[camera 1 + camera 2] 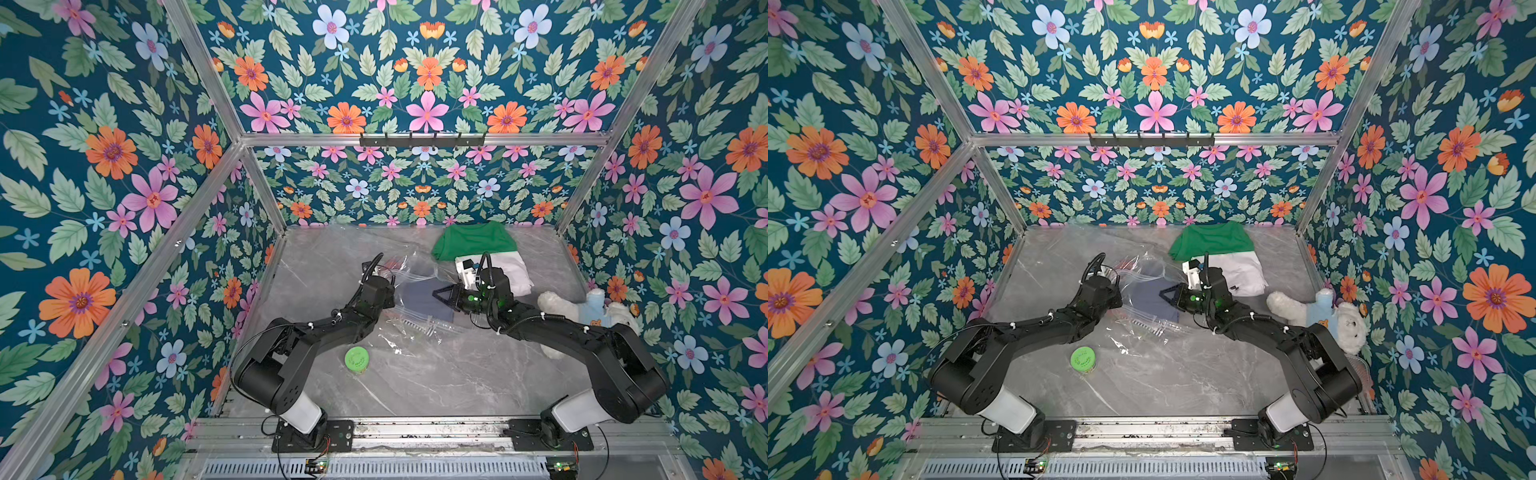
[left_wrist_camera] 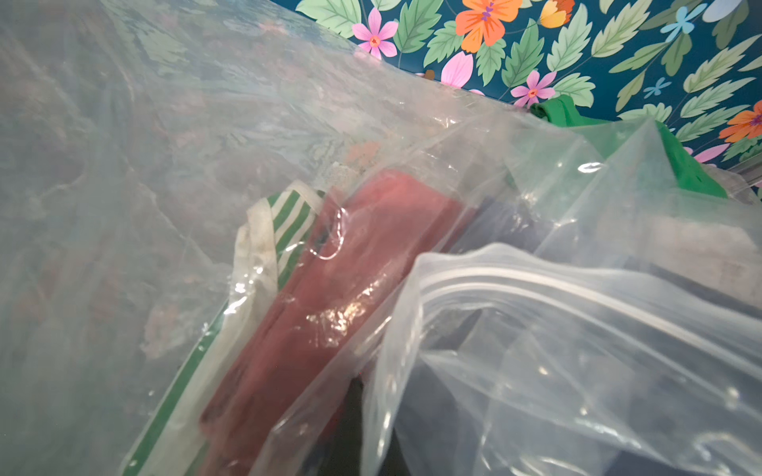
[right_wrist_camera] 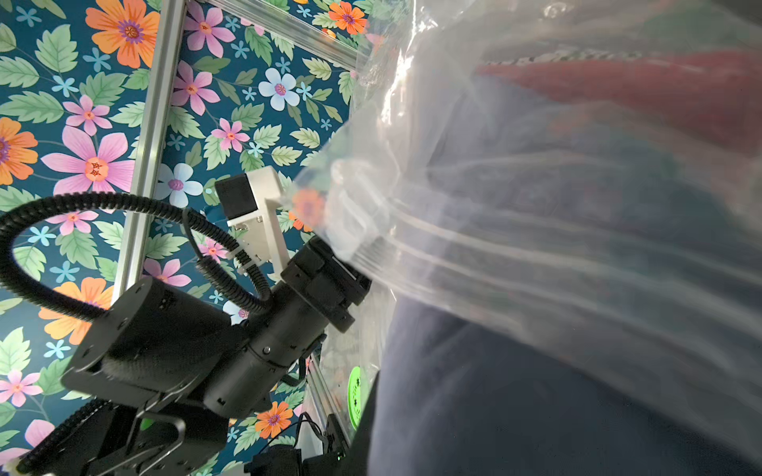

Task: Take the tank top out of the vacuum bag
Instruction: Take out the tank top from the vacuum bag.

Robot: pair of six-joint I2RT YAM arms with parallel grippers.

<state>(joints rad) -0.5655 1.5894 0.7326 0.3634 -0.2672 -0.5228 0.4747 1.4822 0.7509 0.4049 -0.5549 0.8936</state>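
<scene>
Top views both give us the same count: two arms, one vacuum bag [image 1: 411,328], two loose garments, one plush bear [image 1: 552,303] and one green-lidded jar [image 1: 356,359], all on the grey marbled table [image 1: 457,382]. The bag lies crumpled between the two wrists, reaching back toward the far wall. The green shirt [image 1: 473,241] and the white garment [image 1: 515,270] lie stacked behind the right wrist, outside the bag. The bear is at the right wall and the jar stands near the left arm's elbow.

Through the plastic we count three pieces of clothing: a navy garment [image 1: 419,299], a red one [image 2: 330,309] and a green-and-white striped one [image 2: 288,222]. We cannot tell the cut of any of them.

Our left gripper [image 3: 346,263] is clamped on the bag's ribbed zip edge, as the right wrist view shows, and the film fans away from its jaws. Our right gripper [image 1: 435,296] points toward it from the other side with its fingers closed. Its tips sit on the navy garment at the bag's mouth and appear to pinch that cloth. In the right wrist view the navy cloth bulges out from under the raised plastic, close to the lens.
</scene>
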